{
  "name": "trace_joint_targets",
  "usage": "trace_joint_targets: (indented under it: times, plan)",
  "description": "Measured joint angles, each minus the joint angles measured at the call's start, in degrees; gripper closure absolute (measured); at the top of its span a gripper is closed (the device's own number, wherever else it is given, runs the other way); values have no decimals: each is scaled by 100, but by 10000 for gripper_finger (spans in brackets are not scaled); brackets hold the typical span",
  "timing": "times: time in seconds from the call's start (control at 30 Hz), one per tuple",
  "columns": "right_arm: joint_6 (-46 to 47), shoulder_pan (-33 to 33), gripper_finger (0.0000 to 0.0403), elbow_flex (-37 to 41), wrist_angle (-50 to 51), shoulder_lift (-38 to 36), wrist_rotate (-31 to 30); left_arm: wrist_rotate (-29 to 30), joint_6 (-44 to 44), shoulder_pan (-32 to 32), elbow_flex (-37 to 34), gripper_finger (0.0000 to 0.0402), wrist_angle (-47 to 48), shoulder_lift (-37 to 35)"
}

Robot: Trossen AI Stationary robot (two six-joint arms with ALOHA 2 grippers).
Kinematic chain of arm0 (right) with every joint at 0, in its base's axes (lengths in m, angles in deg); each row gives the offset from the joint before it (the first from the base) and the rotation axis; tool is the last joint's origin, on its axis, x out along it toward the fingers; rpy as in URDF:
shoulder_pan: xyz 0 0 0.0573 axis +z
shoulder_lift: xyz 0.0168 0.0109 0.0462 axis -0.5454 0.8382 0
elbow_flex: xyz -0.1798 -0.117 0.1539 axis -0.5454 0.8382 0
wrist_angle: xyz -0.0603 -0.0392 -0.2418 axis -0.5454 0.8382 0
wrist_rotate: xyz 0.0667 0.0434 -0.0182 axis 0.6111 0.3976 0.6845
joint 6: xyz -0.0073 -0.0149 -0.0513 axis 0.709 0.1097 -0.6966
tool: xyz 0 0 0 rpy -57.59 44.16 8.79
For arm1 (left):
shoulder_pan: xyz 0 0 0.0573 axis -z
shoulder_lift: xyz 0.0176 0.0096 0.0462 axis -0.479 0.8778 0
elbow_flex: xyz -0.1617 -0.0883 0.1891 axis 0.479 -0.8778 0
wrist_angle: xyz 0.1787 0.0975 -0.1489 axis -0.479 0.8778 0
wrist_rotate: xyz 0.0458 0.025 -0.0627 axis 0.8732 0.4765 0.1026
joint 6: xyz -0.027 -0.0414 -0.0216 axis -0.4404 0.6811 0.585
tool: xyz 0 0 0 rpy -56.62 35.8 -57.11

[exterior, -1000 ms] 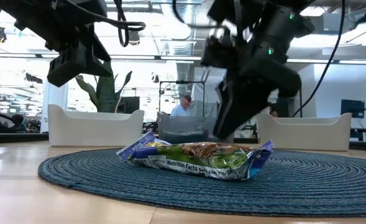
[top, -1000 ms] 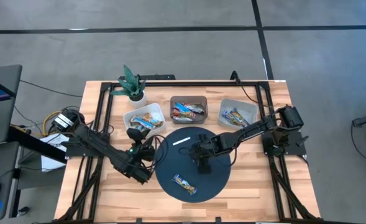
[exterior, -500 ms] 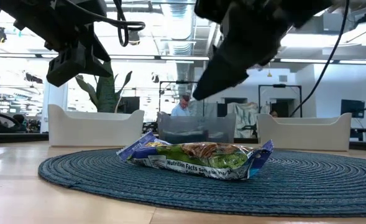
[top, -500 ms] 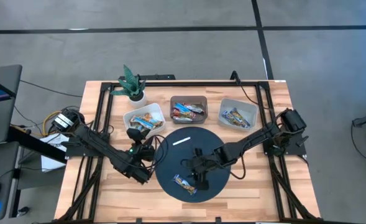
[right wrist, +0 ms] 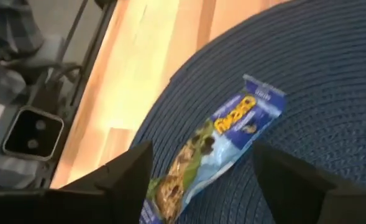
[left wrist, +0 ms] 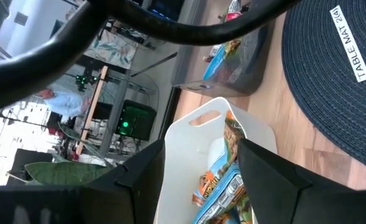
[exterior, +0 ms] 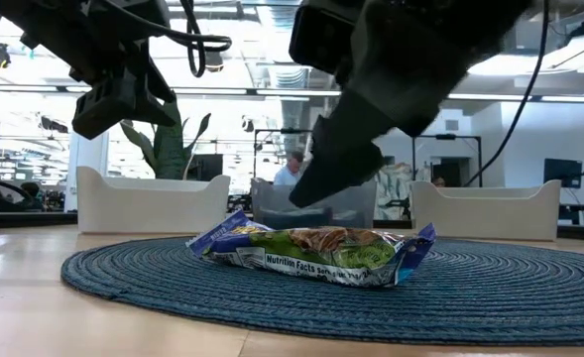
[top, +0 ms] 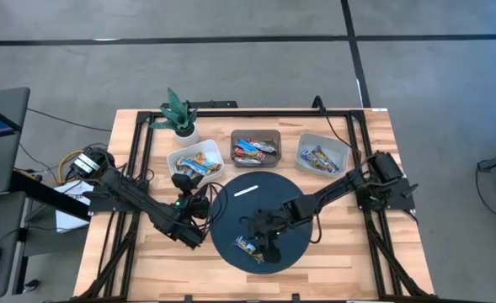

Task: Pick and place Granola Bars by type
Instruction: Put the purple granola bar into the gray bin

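Your right gripper (top: 260, 244) hangs just above the one granola bar (top: 249, 247) left on the round blue mat (top: 294, 189), at the mat's near edge; its jaws are spread, with the blue-and-green wrapper lying flat between them and untouched. Your left gripper (top: 183, 187) waits at the mat's left edge, jaws spread, just near of the left white bin (top: 173, 158). The other bars (top: 256, 151) sit in the three bins along the far side of the worktop (top: 340, 261).
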Motion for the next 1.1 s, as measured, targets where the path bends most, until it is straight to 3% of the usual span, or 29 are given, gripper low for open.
trace_joint_targets:
  times: [0.2, 0.43, 0.53, 0.67, 0.83, 1.1]
  plan:
    - [474, 106, 117, 0, -263, -5, -338, -296, 56, 2, 0, 205, -2, 0]
    - [857, 467, 117, 0, -420, -6, -1709, -795, 93, 9, -160, 205, -183, 0]
    - [862, 622, 117, -116, -432, -6, -1995, -1136, -559, 15, -241, 205, -854, 0]
    - [861, 832, 117, -282, -432, -6, -2399, -1630, -2103, 91, -369, 205, -2298, 0]
    - [1021, 1046, 117, -382, -395, -8, -2860, -2923, -4016, 83, -593, 205, -4296, 0]
    - [1304, 1219, 117, -385, -288, 194, -3360, -4026, -4532, -224, -980, 205, -5238, 0]
